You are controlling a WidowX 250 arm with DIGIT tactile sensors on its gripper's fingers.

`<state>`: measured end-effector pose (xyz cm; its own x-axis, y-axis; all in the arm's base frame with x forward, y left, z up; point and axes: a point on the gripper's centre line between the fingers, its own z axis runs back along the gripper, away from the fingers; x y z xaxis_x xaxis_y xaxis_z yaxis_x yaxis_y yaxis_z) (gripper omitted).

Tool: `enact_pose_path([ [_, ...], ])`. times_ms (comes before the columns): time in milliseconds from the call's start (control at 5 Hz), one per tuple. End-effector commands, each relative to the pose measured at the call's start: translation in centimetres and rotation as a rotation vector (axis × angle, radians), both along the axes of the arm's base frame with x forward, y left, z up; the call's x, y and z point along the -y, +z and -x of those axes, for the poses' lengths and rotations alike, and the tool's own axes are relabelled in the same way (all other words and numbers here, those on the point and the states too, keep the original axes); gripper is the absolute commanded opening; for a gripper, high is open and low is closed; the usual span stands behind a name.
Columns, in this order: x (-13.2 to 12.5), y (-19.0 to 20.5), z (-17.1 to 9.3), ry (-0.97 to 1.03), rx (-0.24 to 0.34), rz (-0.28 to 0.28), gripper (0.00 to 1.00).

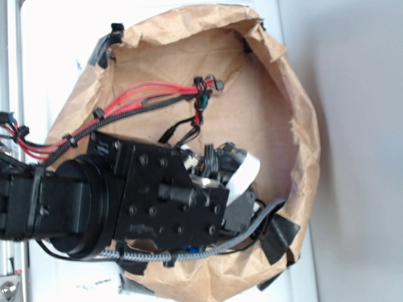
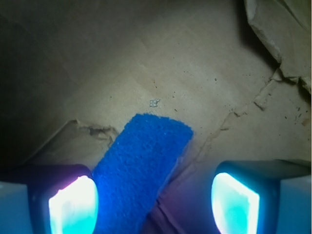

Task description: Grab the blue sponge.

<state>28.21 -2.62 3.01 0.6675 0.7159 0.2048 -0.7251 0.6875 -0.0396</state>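
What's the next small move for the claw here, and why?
Probably shift the claw slightly toward its left finger, then close. The blue sponge lies diagonally between the open, glowing fingers, nearer the left one, with a gap before the right.

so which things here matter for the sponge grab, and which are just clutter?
Job:
- sponge, lying flat between the open jaws, nearer the left pad
- gripper, low over it

Clutter:
- brown paper lining the bin
- black clips on the paper rim
- red and black cables
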Motion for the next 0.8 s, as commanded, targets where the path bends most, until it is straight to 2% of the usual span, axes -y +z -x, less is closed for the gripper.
enact_pose_path([
  [0, -0.6, 1.7, 0.5, 0.063, 0.047, 0.060, 1.00],
  [200, -1.1, 3.1, 0.9, 0.083, 0.075, 0.110, 1.00],
  [400, -1.8, 4.7, 0.5, 0.116, 0.102, 0.188, 1.00],
  [600, -2.2, 4.8, -0.3, 0.133, 0.100, 0.203, 1.00],
])
